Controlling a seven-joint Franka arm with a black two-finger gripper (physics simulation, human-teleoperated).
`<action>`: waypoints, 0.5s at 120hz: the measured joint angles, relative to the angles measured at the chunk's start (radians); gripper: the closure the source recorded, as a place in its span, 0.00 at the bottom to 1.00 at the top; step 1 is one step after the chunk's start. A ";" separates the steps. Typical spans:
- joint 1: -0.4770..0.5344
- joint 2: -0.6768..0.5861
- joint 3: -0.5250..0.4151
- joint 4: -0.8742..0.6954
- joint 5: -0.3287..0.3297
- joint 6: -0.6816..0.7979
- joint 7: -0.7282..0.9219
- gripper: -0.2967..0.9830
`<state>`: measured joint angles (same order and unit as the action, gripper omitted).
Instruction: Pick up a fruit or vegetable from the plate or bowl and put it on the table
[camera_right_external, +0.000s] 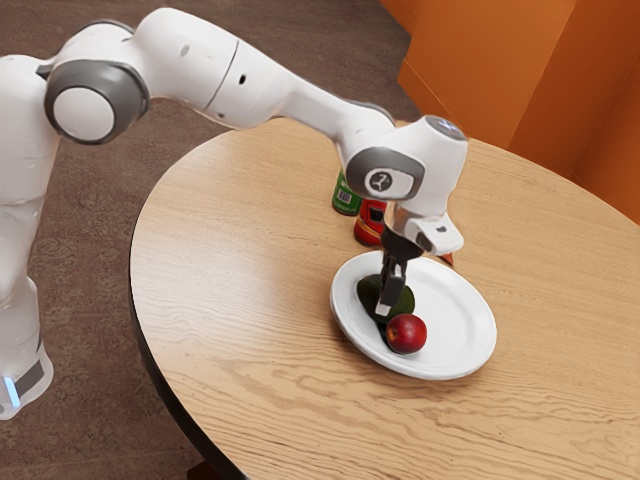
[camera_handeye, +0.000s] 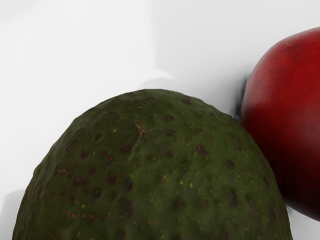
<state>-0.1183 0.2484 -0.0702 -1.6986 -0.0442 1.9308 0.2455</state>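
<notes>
Exterior view: your black, thin gripper (camera_right_external: 387, 300) is at the bumpy green avocado (camera_right_external: 403, 303), approx. 10 o'clock on the round white plate (camera_right_external: 456, 310); round red fruit (camera_right_external: 407, 334) at avocado's 5 o'clock. Can't tell if gripper's spread or pinching. Reach looks done; lift & put on brown wood table (camera_right_external: 240, 260) to go.

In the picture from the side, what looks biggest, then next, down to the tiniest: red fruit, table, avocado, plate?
1. table
2. plate
3. avocado, though partly hidden
4. red fruit
</notes>
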 joint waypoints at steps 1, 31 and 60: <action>0.000 0.001 0.000 0.000 0.000 0.000 0.000 0.34; 0.002 -0.018 0.000 -0.002 -0.001 0.006 -0.010 0.53; 0.007 -0.233 0.003 -0.152 0.027 0.009 -0.036 0.63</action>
<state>-0.1115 0.0150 -0.0672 -1.8510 -0.0172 1.9396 0.2095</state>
